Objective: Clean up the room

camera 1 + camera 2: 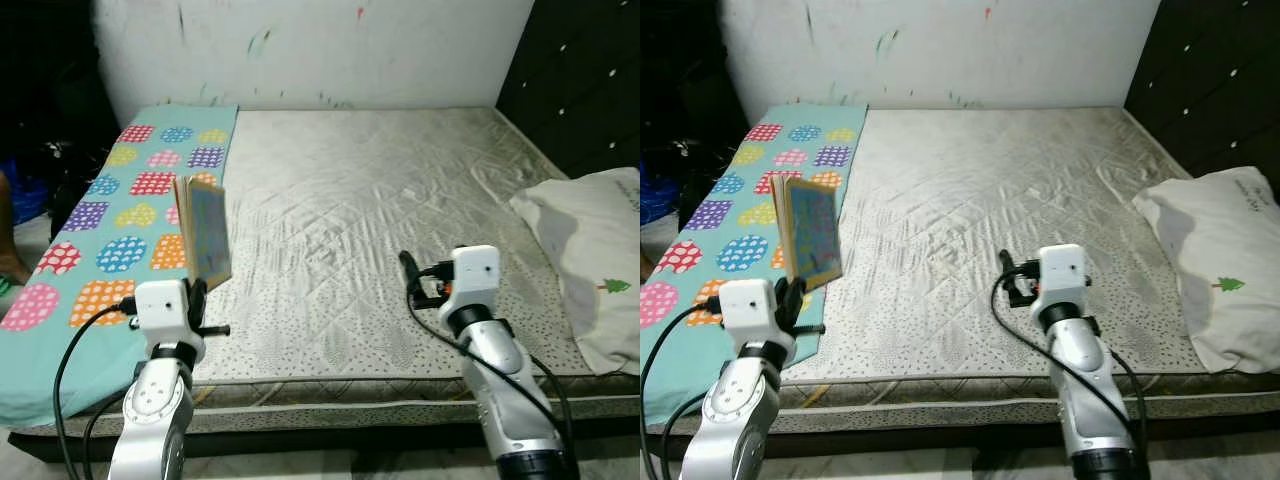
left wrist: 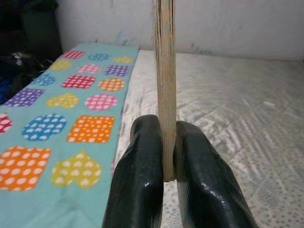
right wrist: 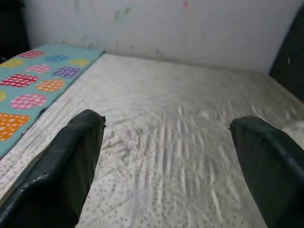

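The mattress point(image 1: 380, 210) fills most of the scene, its right side cut off past the white pillow point(image 1: 592, 262). Along its left edge lies a teal sheet point(image 1: 110, 215) with coloured hearts. The left gripper point(image 2: 166, 161) is clamped on the lower edge of a thin book point(image 1: 205, 232) — held upright above the sheet's edge, long axis vertical, cover hard to read. The right gripper point(image 3: 166, 142) hovers over the bare mattress, fingers spread wide.

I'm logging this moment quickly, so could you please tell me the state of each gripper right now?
Left gripper: shut on the book, held upright above the bed's edge.
Right gripper: open, holding nothing, over the mattress.
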Motion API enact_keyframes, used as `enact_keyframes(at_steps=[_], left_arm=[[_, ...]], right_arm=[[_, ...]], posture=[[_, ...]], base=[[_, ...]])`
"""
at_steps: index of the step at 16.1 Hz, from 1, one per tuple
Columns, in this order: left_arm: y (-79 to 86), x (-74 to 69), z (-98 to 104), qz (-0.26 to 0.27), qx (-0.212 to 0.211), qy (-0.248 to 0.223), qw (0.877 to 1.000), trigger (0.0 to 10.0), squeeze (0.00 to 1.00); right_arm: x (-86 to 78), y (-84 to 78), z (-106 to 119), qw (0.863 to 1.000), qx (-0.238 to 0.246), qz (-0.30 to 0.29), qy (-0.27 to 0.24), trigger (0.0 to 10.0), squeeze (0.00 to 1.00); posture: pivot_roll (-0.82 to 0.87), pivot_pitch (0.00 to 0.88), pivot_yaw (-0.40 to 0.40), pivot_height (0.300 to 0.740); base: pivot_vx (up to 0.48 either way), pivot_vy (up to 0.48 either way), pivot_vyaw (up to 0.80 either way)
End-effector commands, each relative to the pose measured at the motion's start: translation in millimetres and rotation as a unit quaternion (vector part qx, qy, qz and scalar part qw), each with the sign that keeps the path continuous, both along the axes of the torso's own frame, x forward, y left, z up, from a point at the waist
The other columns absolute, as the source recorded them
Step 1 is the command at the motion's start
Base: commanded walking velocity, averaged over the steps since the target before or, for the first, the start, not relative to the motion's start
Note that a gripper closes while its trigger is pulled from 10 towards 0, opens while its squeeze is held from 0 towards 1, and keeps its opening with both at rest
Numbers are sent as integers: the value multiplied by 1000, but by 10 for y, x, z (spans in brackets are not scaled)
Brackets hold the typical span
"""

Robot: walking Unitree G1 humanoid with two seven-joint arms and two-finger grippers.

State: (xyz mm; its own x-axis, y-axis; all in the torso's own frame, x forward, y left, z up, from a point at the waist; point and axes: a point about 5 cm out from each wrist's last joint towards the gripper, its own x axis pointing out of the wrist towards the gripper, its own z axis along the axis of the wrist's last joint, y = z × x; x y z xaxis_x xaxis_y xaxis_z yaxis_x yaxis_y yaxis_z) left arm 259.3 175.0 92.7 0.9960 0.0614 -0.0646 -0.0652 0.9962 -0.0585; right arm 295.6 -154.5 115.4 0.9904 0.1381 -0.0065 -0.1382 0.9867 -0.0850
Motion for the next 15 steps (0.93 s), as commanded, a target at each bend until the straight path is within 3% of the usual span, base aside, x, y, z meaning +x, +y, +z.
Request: enact_keyframes(at_steps=[1,7,9,15], left_arm=[[-21,35,122,-6,-10,-24,1000,10000,0],[-51,5,123,3,-41,-26,999,10000,0],[-66,-7,118,-2,-46,-21,999,10000,0],[-55,15,134,-5,-59,-21,998,10000,0]], right_arm=[[-20,50,50,1000,1,19,-13,10000,0],[26,-40,76,999,37,3,-1,10000,0],[10,-3,94,998,56,17,-1,10000,0],[4,-21,75,998,50,24,6,10000,0]], posture=[[-113,5,-25,740],[-108,14,-40,740],[-109,19,-42,740],[-108,26,-42,740]], base=[[0,0,0],[0,0,0],[0,0,0],[0,0,0]])
